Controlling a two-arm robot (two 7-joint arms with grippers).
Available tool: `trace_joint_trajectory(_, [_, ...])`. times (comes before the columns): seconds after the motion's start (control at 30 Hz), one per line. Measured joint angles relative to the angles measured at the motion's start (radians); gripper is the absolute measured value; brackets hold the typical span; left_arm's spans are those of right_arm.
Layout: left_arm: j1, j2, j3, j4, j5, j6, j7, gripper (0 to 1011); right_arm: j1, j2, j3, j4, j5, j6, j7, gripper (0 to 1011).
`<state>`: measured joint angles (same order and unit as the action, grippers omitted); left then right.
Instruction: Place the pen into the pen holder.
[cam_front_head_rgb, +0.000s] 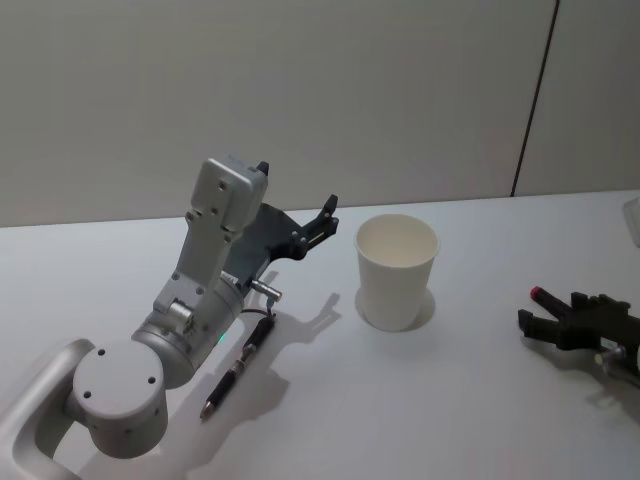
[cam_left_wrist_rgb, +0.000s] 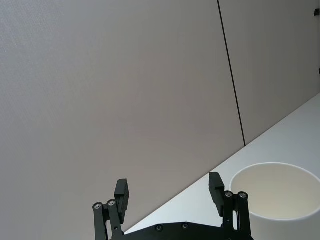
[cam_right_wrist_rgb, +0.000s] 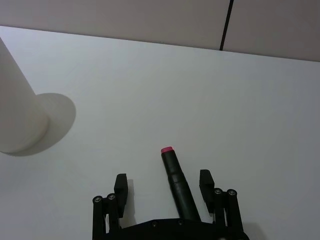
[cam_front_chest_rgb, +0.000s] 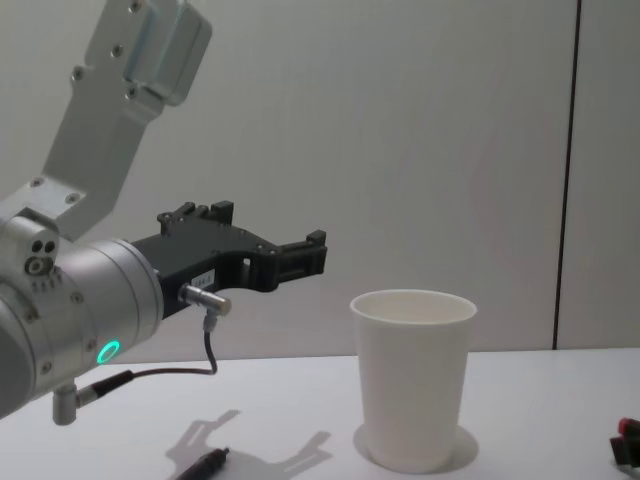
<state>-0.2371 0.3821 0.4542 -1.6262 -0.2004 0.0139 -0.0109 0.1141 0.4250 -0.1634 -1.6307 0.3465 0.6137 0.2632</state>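
Pen (cam_front_head_rgb: 236, 368) below, behind left end effector (cam_front_head_rgb: 296, 188)

I see my right jaws spread over the table (cam_right_wrist_rgb: 210, 85), a pink-tipped pen (cam_right_wrist_rgb: 176, 175) between them, the pen holder (cam_right_wrist_rgb: 14, 107) well apart.

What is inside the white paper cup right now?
Bare white inner wall shows inside the paper cup, with nothing sticking out; its bottom is hidden by the near wall. A pen lies on the table, left of the cup.
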Motion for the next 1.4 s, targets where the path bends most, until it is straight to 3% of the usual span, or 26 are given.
trace_joint_trajectory(0.2, [0.0, 0.0, 0.0, 0.0, 0.0, 0.0, 0.0, 1001, 0.001, -0.002, 0.0, 0.003, 0.003, 0.001, -0.003, 813])
trace_joint_trajectory(0.83, [0.0, 0.0, 0.0, 0.0, 0.0, 0.0, 0.0, 1001, 0.001, -0.004, 0.0, 0.007, 0.009, 0.003, -0.006, 196])
trace_joint_trajectory(1.4, [0.0, 0.0, 0.0, 0.0, 0.0, 0.0, 0.0, 1001, 0.001, -0.005, 0.0, 0.008, 0.01, 0.003, -0.007, 187])
